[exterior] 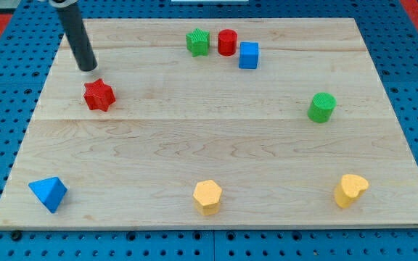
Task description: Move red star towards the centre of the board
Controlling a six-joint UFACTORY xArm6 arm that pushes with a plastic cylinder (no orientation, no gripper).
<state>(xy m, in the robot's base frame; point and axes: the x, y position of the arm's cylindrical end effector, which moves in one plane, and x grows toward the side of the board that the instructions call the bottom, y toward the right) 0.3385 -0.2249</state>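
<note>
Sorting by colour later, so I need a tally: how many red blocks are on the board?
2. The red star sits at the view's left, just below my tip. The red cylinder is at the view's top, between the green star and blue cube. None look hidden.

Illumination is bright, even and diffuse across the wooden board (216, 145). Shadows are soft and short, falling just beside each block, as at the red star (99, 95). No strong glare is present. My rod is slightly blurred at the far left; my tip (88, 68) is too.
</note>
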